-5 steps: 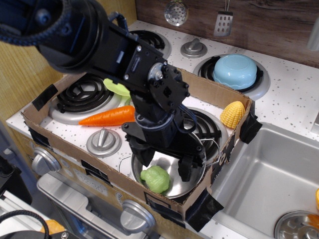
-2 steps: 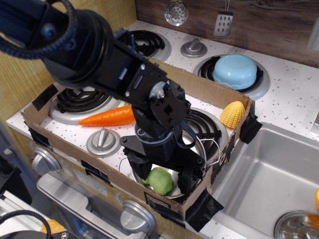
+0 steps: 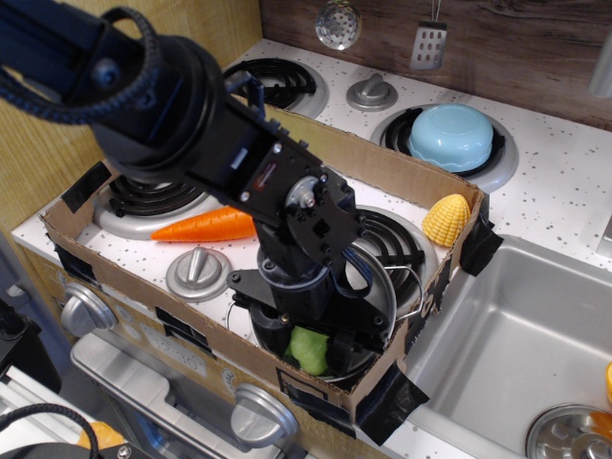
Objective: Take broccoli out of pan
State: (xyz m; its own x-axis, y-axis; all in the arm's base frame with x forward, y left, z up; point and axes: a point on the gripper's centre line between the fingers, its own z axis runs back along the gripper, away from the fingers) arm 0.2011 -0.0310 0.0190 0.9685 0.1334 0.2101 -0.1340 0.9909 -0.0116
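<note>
The broccoli (image 3: 309, 350) is a small light-green lump lying in the front part of the shiny steel pan (image 3: 391, 301), which sits on the front right burner inside a cardboard box. My black gripper (image 3: 312, 341) is lowered into the pan, open, with one finger on each side of the broccoli and close to it. The left finger hides part of the broccoli. The arm covers most of the pan's floor. I cannot tell whether the fingers touch the broccoli.
An orange carrot (image 3: 206, 226) lies left of the pan and a yellow corn (image 3: 446, 220) sits at the box's right wall (image 3: 402, 177). A grey knob (image 3: 196, 273) is at front left. A light-blue bowl (image 3: 451, 134) is behind, and a sink (image 3: 516, 335) to the right.
My gripper has come down a little further inside the pan, so its fingers now flank the broccoli. The broccoli has stayed roughly in place.
</note>
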